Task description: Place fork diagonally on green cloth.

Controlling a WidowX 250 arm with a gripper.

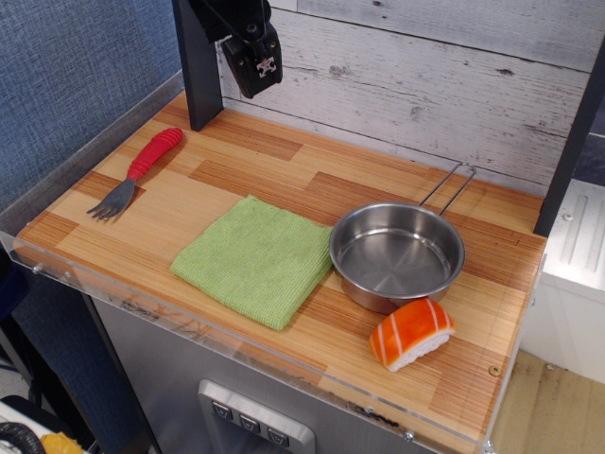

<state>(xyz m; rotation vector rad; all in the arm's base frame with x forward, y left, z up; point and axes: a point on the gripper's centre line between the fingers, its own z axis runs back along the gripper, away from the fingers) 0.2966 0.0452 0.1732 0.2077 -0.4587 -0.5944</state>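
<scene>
The fork (137,171) lies flat on the wooden table at the far left, red ribbed handle toward the back, grey tines toward the front left. The green cloth (253,258) lies flat in the middle of the table, roughly square to the table edges, well to the right of the fork. My gripper (257,64) hangs high at the back, above the table and behind both things. Its black body faces the camera and the fingers do not show, so I cannot tell whether it is open or shut. It holds nothing that I can see.
A steel pan (397,255) with a wire handle stands just right of the cloth, touching its corner. A salmon sushi piece (411,333) lies in front of the pan. A black post (196,66) stands at the back left. The table has a clear plastic front rim (189,326).
</scene>
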